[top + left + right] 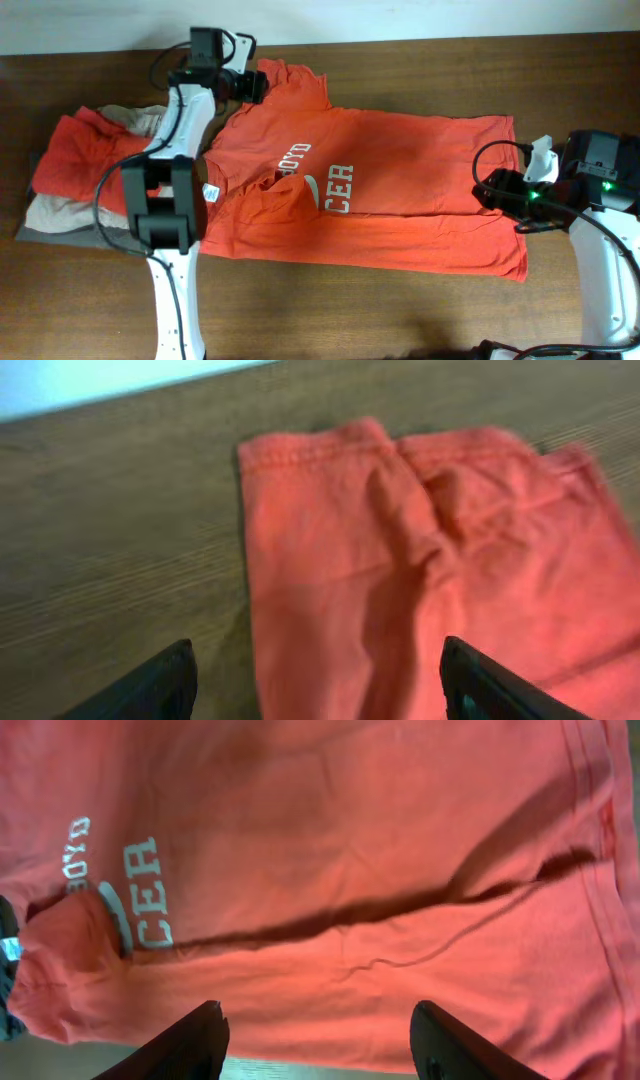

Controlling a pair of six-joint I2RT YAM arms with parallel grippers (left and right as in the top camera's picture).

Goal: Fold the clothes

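The orange-red T-shirt [400,170] lies spread on the wooden table [350,310], neck to the left and hem to the right. Its white "CER" lettering [340,190] and neck label [212,192] show. My left gripper [255,88] is open and empty at the shirt's far sleeve [295,82]. In the left wrist view the jaws [316,650] straddle the sleeve's edge [330,540]. My right gripper [492,190] is open and empty over the hem side. In the right wrist view its jaws [318,1010] hover over the shirt's near edge.
A pile of other garments, orange [80,150] and beige [55,210], lies at the table's left end. The table's far edge meets a white surface [400,15]. The left arm [170,200] reaches across the shirt's collar side.
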